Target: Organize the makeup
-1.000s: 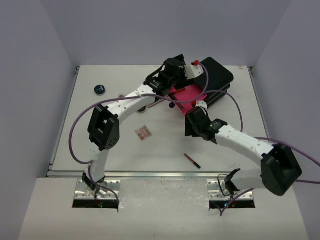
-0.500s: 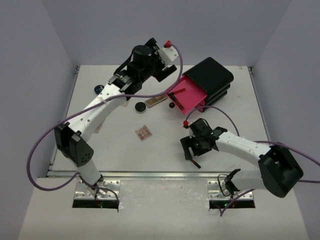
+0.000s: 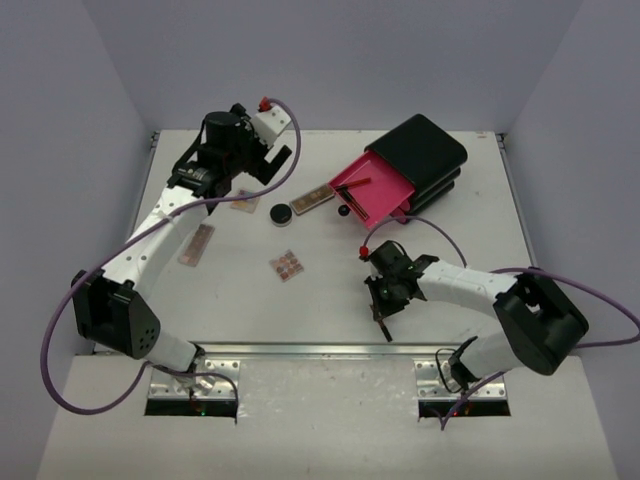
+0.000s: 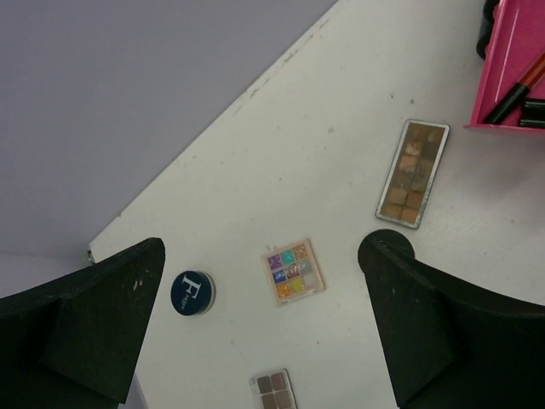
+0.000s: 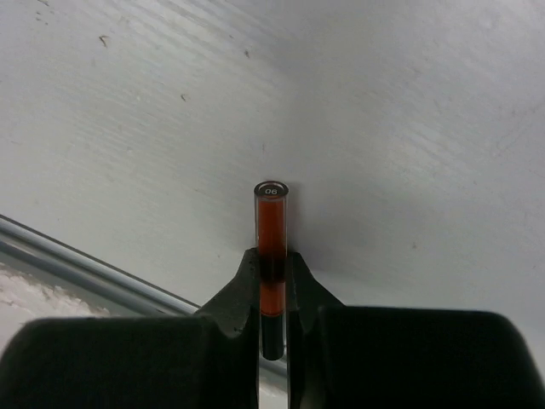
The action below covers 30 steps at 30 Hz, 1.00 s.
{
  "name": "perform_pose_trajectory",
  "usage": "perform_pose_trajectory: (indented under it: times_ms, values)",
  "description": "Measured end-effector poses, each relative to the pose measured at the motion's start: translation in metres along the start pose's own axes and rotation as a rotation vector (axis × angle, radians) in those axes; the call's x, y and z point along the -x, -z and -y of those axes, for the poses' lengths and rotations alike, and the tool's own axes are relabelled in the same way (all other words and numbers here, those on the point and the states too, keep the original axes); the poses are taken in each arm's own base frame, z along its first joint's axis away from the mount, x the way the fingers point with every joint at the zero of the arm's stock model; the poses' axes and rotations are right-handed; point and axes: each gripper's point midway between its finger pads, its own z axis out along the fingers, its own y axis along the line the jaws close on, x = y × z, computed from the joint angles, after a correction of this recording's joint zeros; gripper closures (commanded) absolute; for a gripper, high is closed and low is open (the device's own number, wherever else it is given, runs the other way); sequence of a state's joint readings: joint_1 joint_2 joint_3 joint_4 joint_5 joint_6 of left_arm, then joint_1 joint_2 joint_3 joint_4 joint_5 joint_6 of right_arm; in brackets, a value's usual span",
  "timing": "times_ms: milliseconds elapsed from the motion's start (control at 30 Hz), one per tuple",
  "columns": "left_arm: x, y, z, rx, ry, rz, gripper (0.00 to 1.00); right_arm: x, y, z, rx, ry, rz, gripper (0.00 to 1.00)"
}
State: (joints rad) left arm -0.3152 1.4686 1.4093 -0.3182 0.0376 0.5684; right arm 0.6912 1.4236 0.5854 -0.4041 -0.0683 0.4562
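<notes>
Fingers (image 5: 302, 285) of the right gripper (image 5: 272, 262) are pressed together on a thin red stick with a dark lower end (image 5: 272, 223). The stick stands out past the fingertips, its round end cap facing the wrist camera. We see the white table (image 5: 409, 128) close beneath it, but we cannot tell whether the stick touches the surface. From above, this gripper sits low near the front edge of the table. It is well apart from the big black box (image 3: 428, 148) and its open pink drawer (image 3: 375, 195), which lie beyond it. A second thin red stick (image 3: 358, 183) lies in that drawer.

The left gripper (image 4: 268, 247) hangs high over the far left of the table with its jaws spread wide and nothing between them. Through its wrist camera we find a small square tan-pink palette with brightly coloured pans (image 4: 293, 272) on the table, right under the gap between the fingers. A round dark-blue jar with a white letter on its lid (image 4: 192, 292) lies beside one finger. A round black compact (image 4: 387, 245) peeps out from behind the tip of the other. Past the compact lies a long rectangular palette of brown shades (image 4: 412, 173), and beyond that the corner of the pink drawer. Another small palette with brown pans (image 4: 272, 390) is cut off at the bottom edge of that view.
</notes>
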Motion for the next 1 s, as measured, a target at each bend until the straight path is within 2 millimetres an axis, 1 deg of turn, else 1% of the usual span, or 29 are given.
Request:
perform_pose_trajectory:
  times_ms: [67, 167, 233, 300, 333, 400, 467, 500, 567, 600, 667, 700, 733, 767, 800, 833, 867, 933, 967, 1000]
  values:
    - [-0.011, 0.003, 0.006, -0.021, 0.015, -0.015, 0.01, 0.003, -0.001, -0.002, -0.006, -0.001, 0.001, 1.0]
    - [-0.021, 0.008, 0.013, -0.056, 0.043, -0.019, 0.01, 0.007, -0.001, -0.003, -0.017, 0.019, 0.009, 1.0]
    - [-0.029, 0.013, 0.012, -0.064, 0.062, -0.021, 0.01, 0.009, 0.0, -0.001, -0.035, 0.058, 0.019, 1.0]
    - [-0.04, 0.016, 0.006, -0.056, 0.083, -0.033, 0.01, 0.014, 0.006, -0.001, -0.043, 0.113, 0.042, 1.0]
    - [-0.045, 0.017, 0.002, -0.05, 0.092, -0.04, 0.01, 0.02, 0.012, -0.004, -0.037, 0.154, 0.061, 1.0]
    - [-0.055, 0.017, -0.003, -0.039, 0.106, -0.054, 0.01, 0.044, 0.029, -0.017, -0.007, 0.242, 0.136, 1.0]
    - [-0.066, 0.017, -0.005, -0.032, 0.115, -0.071, 0.01, 0.081, 0.054, -0.036, 0.031, 0.322, 0.253, 1.0]
    - [-0.07, 0.016, -0.004, -0.034, 0.118, -0.079, 0.01, 0.107, 0.072, -0.047, 0.046, 0.363, 0.33, 1.0]
    - [-0.075, 0.015, -0.001, -0.045, 0.119, -0.09, 0.01, 0.17, 0.115, -0.07, 0.05, 0.429, 0.513, 1.0]
    - [-0.076, 0.014, 0.0, -0.048, 0.118, -0.092, 0.01, 0.201, 0.139, -0.078, 0.035, 0.454, 0.601, 1.0]
    - [-0.077, 0.011, 0.001, -0.055, 0.117, -0.088, 0.01, 0.268, 0.189, -0.089, -0.035, 0.487, 0.761, 1.0]
    - [-0.077, 0.008, 0.001, -0.057, 0.116, -0.088, 0.01, 0.3, 0.208, -0.092, -0.067, 0.491, 0.837, 1.0]
    - [-0.079, 0.004, 0.003, -0.063, 0.117, -0.09, 0.01, 0.335, 0.226, -0.089, -0.114, 0.481, 0.907, 1.0]
    - [-0.082, 0.001, 0.004, -0.069, 0.118, -0.095, 0.01, 0.36, 0.238, -0.085, -0.15, 0.47, 0.961, 1.0]
    - [-0.085, -0.003, 0.006, -0.078, 0.121, -0.102, 0.01, 0.379, 0.241, -0.075, -0.19, 0.455, 0.981, 1.0]
    - [-0.089, -0.008, 0.009, -0.088, 0.125, -0.111, 0.01, 0.394, 0.241, -0.061, -0.233, 0.438, 0.982, 1.0]
    - [-0.093, -0.012, 0.012, -0.099, 0.131, -0.12, 0.01, 0.406, 0.235, -0.047, -0.272, 0.422, 0.97, 1.0]
    - [-0.101, -0.019, 0.018, -0.123, 0.144, -0.138, 0.01, 0.422, 0.214, -0.016, -0.336, 0.389, 0.924, 1.0]
    - [-0.103, -0.022, 0.021, -0.134, 0.151, -0.144, 0.02, 0.425, 0.198, 0.0, -0.362, 0.375, 0.886, 1.0]
    - [-0.105, -0.025, 0.022, -0.143, 0.157, -0.148, 0.03, 0.424, 0.182, 0.015, -0.384, 0.364, 0.839, 1.0]
